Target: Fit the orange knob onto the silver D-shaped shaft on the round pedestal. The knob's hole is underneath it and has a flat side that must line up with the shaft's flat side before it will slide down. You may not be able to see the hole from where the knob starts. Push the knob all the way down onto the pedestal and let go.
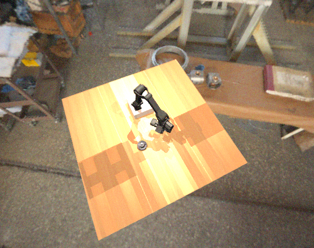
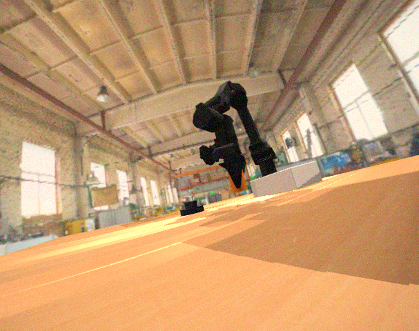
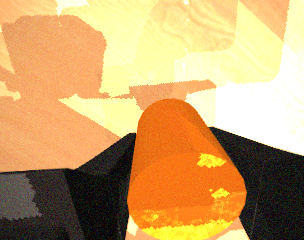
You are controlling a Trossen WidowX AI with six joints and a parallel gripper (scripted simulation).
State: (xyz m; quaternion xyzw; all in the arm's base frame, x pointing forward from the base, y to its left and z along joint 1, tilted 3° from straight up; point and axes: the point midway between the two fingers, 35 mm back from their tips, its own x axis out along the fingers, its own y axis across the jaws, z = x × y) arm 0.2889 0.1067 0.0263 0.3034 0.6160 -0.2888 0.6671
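The orange knob (image 2: 244, 185) (image 3: 179, 187) is a tall, roughly upright cylinder. My gripper (image 2: 238, 185) (image 3: 171, 137) is shut on its sides, with one black finger on each side. In the exterior view the knob's bottom hangs a little above the table. Its underside and hole are hidden. In the top view the arm hides the knob. The dark round pedestal (image 1: 138, 148) (image 2: 192, 211) stands on the table, apart from the knob, to its left in the exterior view. The silver shaft (image 1: 142, 143) stands up at its centre; its flat side is too small to make out.
The arm's pale base block (image 1: 144, 114) (image 2: 273, 185) sits behind the gripper. The wooden table (image 1: 175, 170) (image 2: 202, 285) carries patchy shadows and bright light. A workbench (image 1: 242, 80) with metal parts and a book lies beyond the table's right edge.
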